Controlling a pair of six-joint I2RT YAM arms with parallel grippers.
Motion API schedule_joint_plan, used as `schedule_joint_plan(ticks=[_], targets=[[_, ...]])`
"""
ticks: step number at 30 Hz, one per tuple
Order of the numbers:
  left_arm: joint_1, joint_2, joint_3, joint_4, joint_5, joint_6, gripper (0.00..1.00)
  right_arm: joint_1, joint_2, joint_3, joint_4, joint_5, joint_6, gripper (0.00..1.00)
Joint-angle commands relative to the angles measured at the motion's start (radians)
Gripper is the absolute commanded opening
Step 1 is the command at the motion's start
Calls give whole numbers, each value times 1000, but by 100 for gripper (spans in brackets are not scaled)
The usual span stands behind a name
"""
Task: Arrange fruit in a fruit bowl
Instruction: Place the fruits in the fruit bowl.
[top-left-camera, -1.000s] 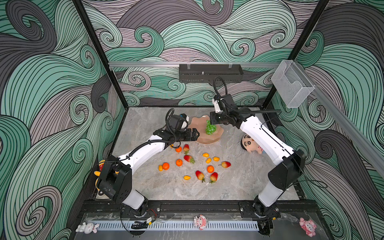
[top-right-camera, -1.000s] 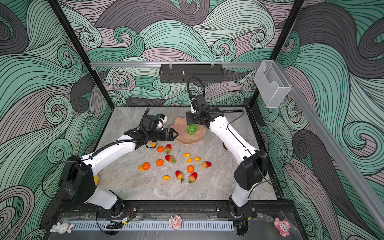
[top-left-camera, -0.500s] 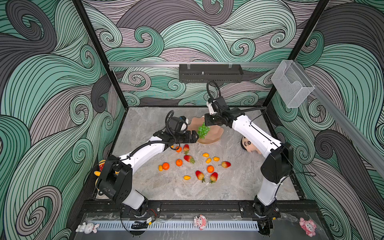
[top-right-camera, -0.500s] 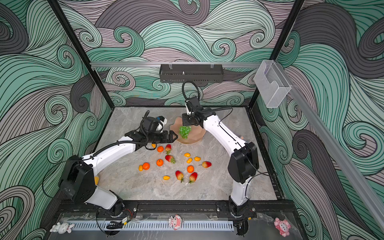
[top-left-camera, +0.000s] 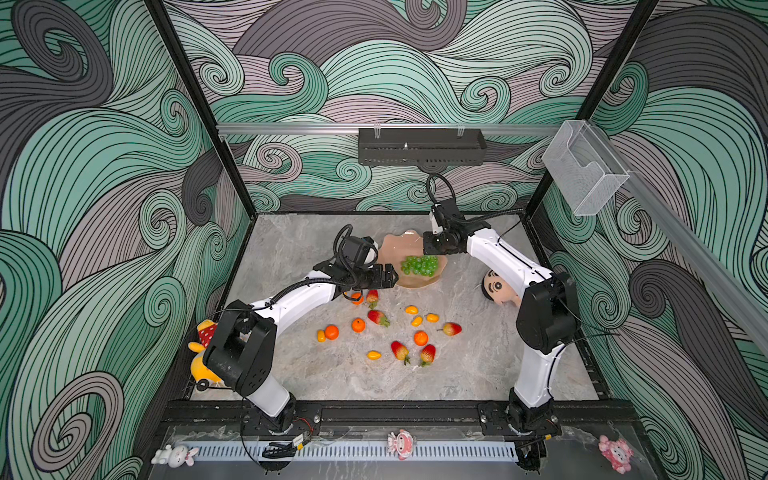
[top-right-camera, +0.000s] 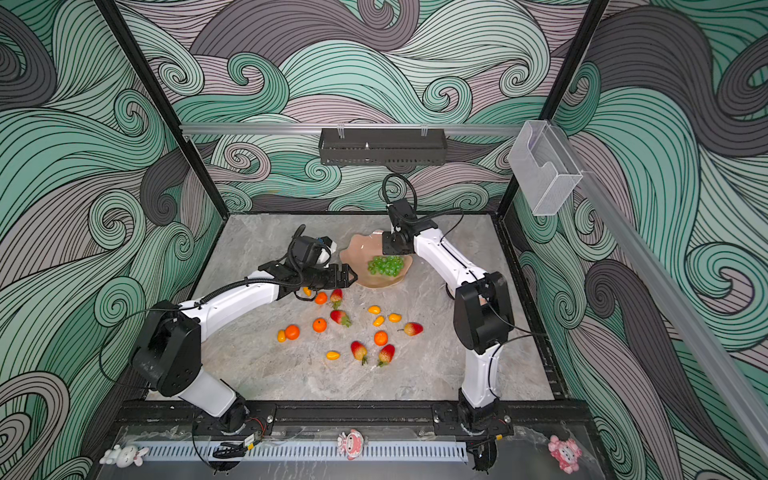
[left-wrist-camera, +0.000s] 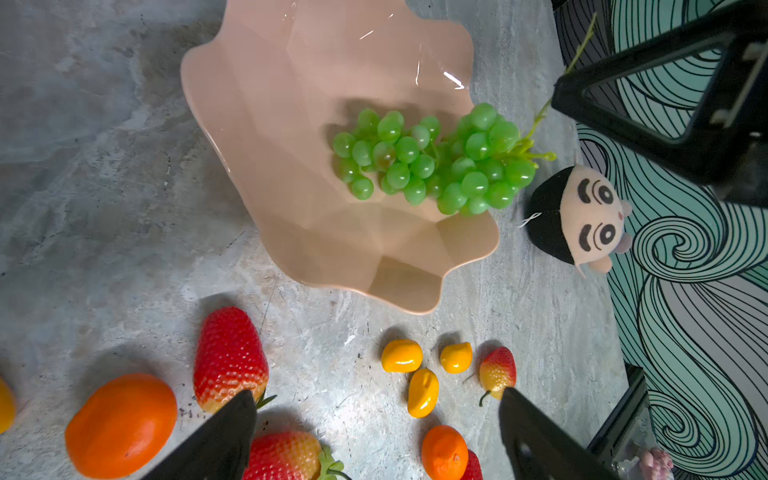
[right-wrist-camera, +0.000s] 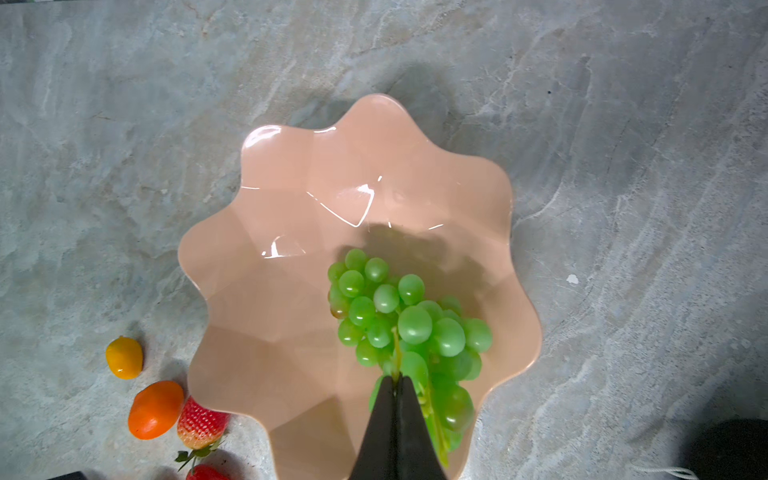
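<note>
You'll find the fruit bowl (top-left-camera: 394, 248) at the desk's (top-left-camera: 291, 253) 12 o'clock, with the grape bunch (top-left-camera: 419, 264) lying in it (toward its 4 o'clock rim). The loose fruit (top-left-camera: 377, 316) sits scattered on the desk at the bowl's 6 o'clock, and the doll (top-left-camera: 496, 286) lies at its 3 o'clock.

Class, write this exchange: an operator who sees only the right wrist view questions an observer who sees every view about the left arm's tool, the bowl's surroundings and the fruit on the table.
Operator: I see the right tool shut on the grape bunch's stem over the bowl. And the left tool?
Observer: The left tool is open and empty, close to the bowl's rim.
Operator: Anything beyond the bowl on the right arm's side?
Observer: A plush doll head lies on the table there, apart from the bowl.
Operator: Loose fruit?
Observer: Five strawberries and four tangerines show on the table.
</note>
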Motion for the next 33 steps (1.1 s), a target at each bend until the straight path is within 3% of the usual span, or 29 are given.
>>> schedule_joint_plan(ticks=[1, 9, 12, 18, 21, 33], targets=[[-29, 24, 8, 2, -5, 0, 93, -15, 12, -6, -11, 13, 4, 0], [-85, 62, 47, -20, -42, 16, 93, -20, 24, -15, -40, 19, -11, 0], [-85, 56, 70, -58, -89, -2, 93, -20, 4, -16, -44, 48, -20, 12], [-92, -13, 96, -123, -179, -2, 93, -17, -79, -43, -30, 64, -46, 49], [-95, -65, 71, -154, -216, 6, 93, -10, -141, -80, -18, 80, -50, 58], [-111, -308, -145, -128, -207, -51, 93, 100, -458, -423, 54, 71, -23, 62]])
